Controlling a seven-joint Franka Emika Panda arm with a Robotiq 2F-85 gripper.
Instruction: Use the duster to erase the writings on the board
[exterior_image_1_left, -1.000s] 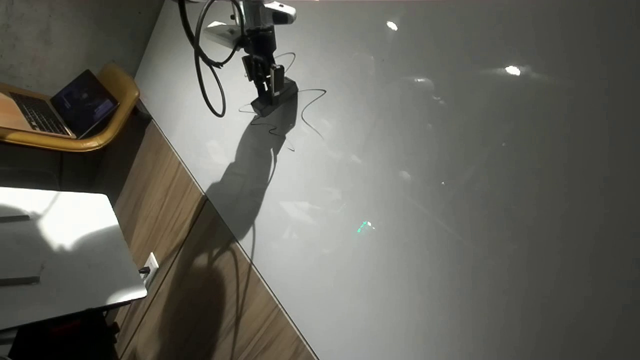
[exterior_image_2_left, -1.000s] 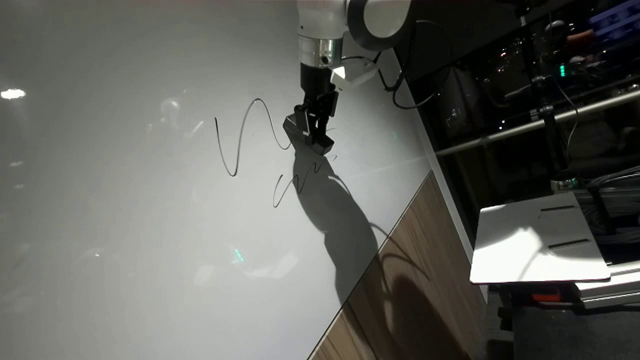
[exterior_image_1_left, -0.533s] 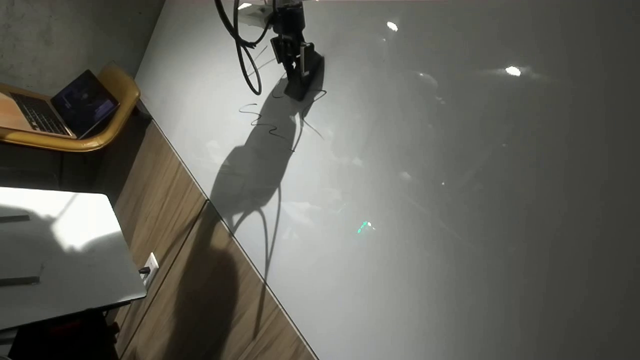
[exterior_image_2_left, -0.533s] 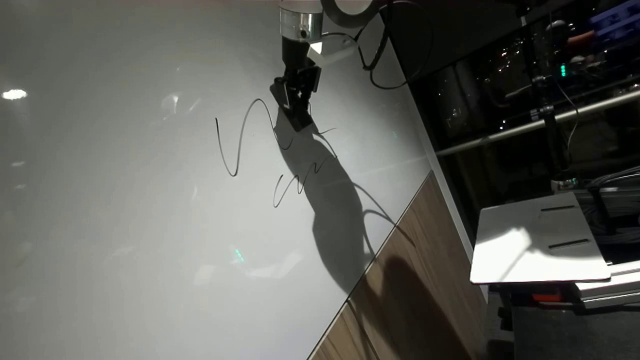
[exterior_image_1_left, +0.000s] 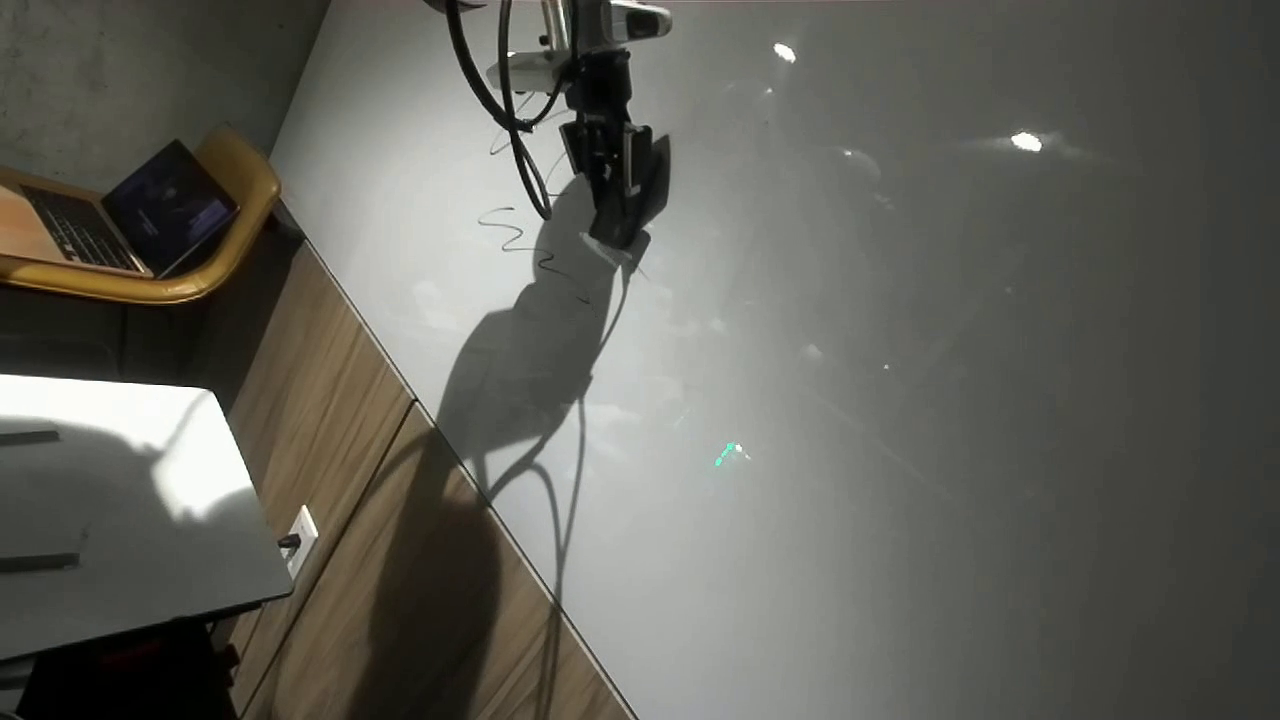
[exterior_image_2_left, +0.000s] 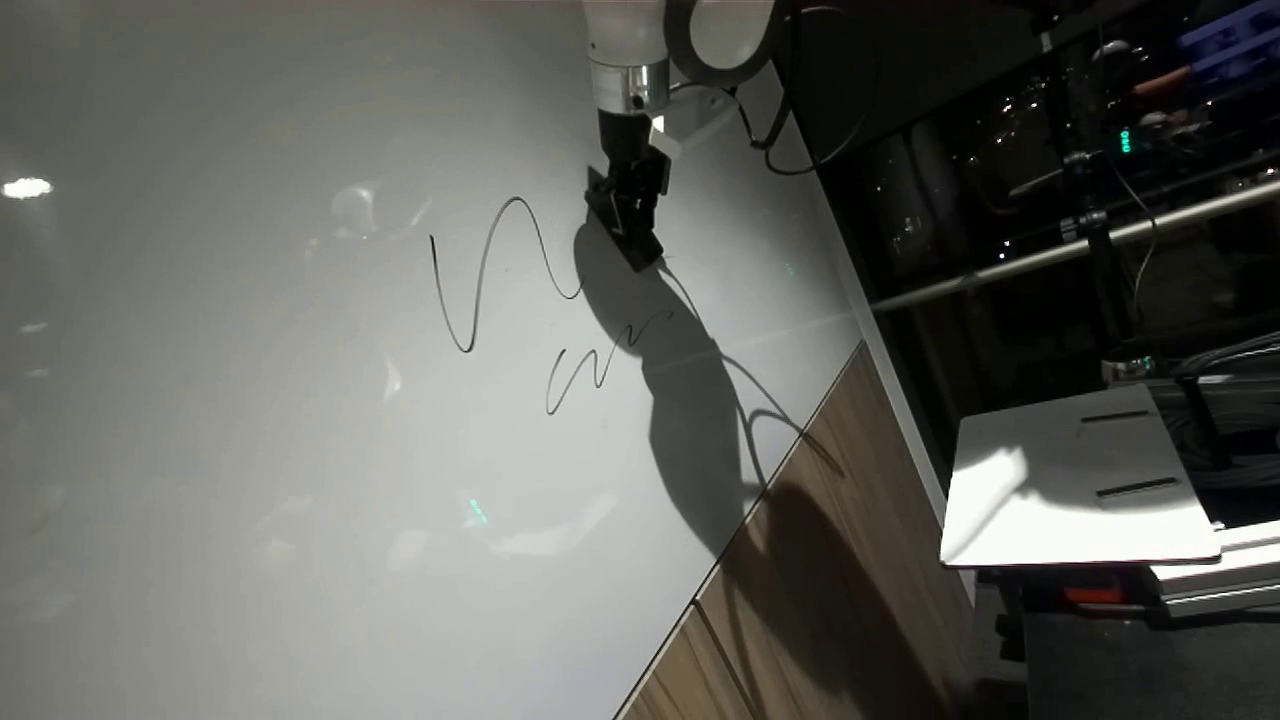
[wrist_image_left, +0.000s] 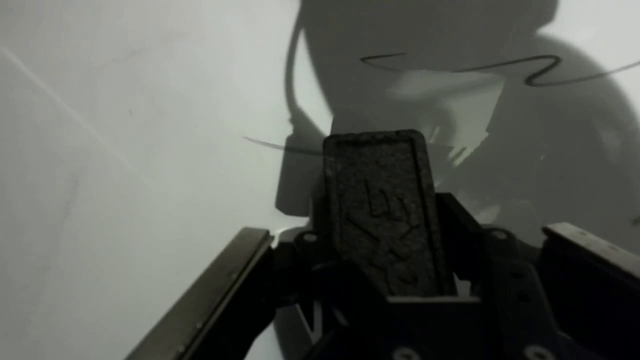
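Since the fingers (wrist_image_left: 457, 237) pinch the duster (wrist_image_left: 382, 212) by its sides, I reckon its wiping face is free for writings (exterior_image_2_left: 598, 376) near it.

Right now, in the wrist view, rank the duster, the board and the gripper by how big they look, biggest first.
1. Board, filling the background.
2. Gripper, spread across much of the bottom.
3. Duster, clearly smallest, held in the gripper.

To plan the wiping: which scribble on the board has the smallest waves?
The squiggle lower down in an exterior view. Its waves are several and tightly bunched, plainly shorter than the tall, wide swings of the large zigzag above.
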